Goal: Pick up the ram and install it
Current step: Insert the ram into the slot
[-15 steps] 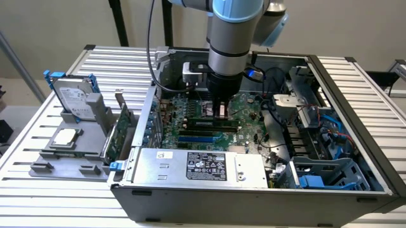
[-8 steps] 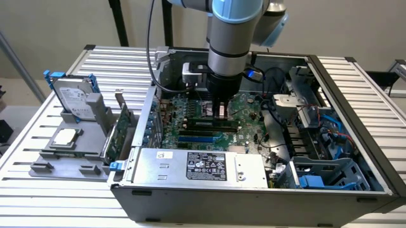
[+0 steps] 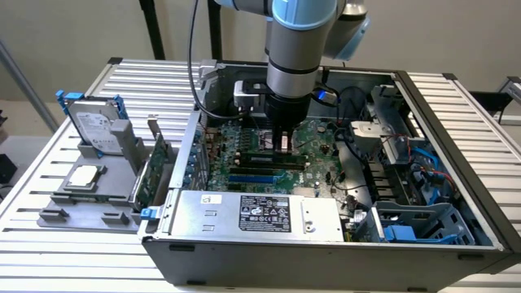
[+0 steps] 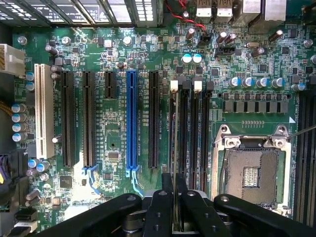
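Wrist view: gripper (image 4: 174,217) clamped on the ram (image 4: 176,163), held edge-on | ram upright over the memory slots (image 4: 190,133), lined up with one for seating | landmark: CPU socket (image 4: 252,173) just beside slots | blue slot (image 4: 131,118) on far side | room: tight between neighbouring slots.

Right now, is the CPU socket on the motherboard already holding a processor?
No. In the wrist view the CPU socket lies bare inside its metal frame, its contact field exposed.
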